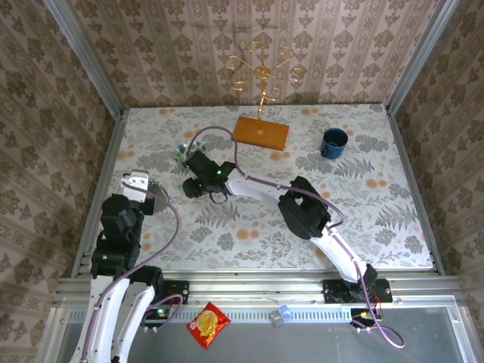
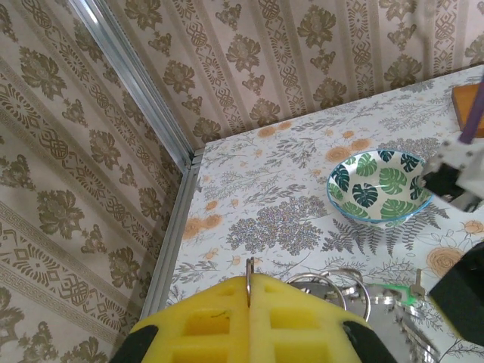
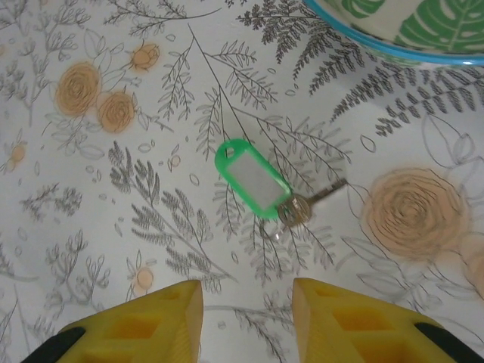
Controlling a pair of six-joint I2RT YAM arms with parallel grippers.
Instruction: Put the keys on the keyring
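Worktop (image 3: 91,189): matte, printed with grey ferns and orange flowers.
Key (image 3: 255,183): a glossy green plastic tag with a white insert, joined to a flat pale metal blade; it lies flat on the worktop.
Right fingers (image 3: 189,321): yellow blocks, apart and empty; the key is at 12 o'clock from their gap, not touching.
Left fingers (image 2: 249,321): yellow, pressed together on the thin wire of the keyring.
Keyring (image 2: 333,289): a grey metal hoop with silvery keys, at 4 o'clock from the left fingertips.
Bowl (image 2: 382,185): round, leaf-patterned, blue rim.
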